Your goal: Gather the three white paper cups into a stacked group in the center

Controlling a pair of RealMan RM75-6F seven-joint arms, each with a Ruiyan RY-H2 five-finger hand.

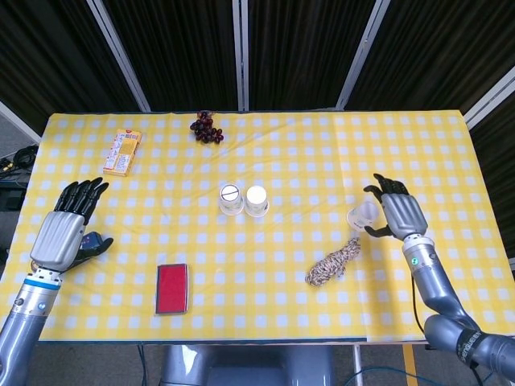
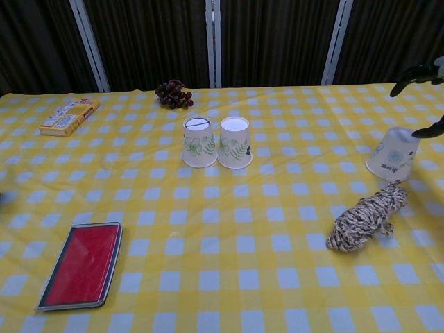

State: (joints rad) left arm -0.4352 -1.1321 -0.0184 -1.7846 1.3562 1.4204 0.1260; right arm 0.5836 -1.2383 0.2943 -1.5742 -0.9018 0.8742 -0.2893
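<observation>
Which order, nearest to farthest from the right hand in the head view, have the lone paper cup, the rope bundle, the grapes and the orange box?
Measured from the right hand:
1. Lone paper cup, just beside the hand, on its inner side.
2. Rope bundle, in front of that cup, toward the table's near edge.
3. Grapes, at the far edge, left of centre.
4. Orange box, far left.

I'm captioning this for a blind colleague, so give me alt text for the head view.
The right robot hand, fingers spread, reaches beside a lone white paper cup on a yellow checked tablecloth, above a coil of striped rope. Two more white paper cups stand together at centre. The left robot hand hovers open at the left edge.
</observation>
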